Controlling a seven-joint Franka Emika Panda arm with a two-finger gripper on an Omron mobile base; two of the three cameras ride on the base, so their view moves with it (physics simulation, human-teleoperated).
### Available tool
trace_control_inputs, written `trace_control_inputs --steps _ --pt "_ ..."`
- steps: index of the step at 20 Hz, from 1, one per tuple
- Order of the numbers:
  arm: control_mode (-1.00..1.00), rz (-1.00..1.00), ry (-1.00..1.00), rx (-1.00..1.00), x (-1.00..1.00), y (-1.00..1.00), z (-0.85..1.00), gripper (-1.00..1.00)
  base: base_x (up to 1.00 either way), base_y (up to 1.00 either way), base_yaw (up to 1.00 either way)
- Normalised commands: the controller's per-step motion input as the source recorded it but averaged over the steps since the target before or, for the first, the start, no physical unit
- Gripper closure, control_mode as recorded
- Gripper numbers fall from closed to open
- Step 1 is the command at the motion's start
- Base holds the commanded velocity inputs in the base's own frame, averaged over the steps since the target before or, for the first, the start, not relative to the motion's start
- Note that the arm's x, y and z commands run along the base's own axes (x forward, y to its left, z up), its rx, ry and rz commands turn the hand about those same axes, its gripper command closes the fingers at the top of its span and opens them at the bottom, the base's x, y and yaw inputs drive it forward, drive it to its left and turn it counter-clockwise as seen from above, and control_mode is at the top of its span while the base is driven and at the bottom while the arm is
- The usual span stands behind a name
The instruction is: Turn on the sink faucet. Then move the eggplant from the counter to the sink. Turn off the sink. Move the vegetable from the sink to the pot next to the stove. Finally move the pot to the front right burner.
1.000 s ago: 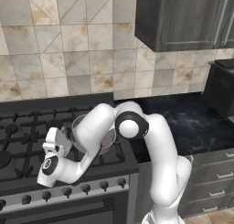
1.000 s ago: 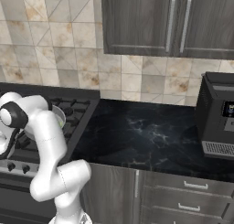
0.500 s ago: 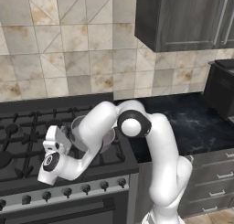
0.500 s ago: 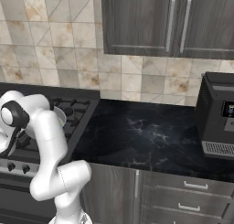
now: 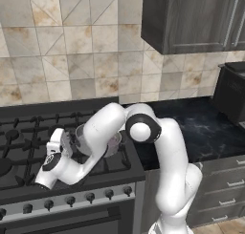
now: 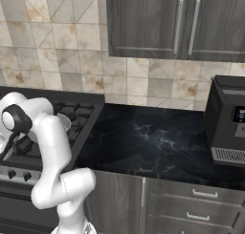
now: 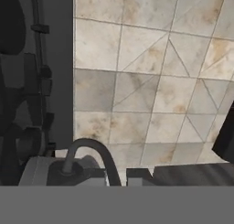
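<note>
The pot [image 5: 113, 143], a shallow grey metal one, is over the right front part of the stove [image 5: 28, 132], half hidden behind my forearm. I cannot tell whether it rests on the grate. My gripper [image 5: 68, 141] is at the pot's left rim, shut on its small side handle. In the hand view, the gripper [image 7: 114, 178] is closed around the handle [image 7: 91, 144], a dark loop rising from the grey pot rim [image 7: 39, 170]. From the right base view, the pot [image 6: 65, 122] peeks out behind my arm. The eggplant is hidden; the sink and the sink faucet are out of view.
The black counter [image 6: 143, 142] runs right of the stove [image 6: 81, 111] to a dark coffee machine [image 6: 229, 118]. Dark wall cabinets [image 5: 191, 18] hang above it. Knobs [image 5: 72, 199] line the stove's front. A tiled wall [image 7: 151, 72] stands behind.
The hand and the pot have barely shifted over the stove. The gripper has stayed shut on the handle.
</note>
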Motion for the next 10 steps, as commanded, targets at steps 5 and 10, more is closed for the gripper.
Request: trace_control_inputs --steps 5,10 --pt "-1.0 -0.02 -0.04 0.22 -0.35 0.16 -0.23 1.0 0.0 0.0 0.0" --pt "-1.0 -0.06 -0.01 0.19 -0.24 0.22 -0.08 1.0 0.0 0.0 0.0"
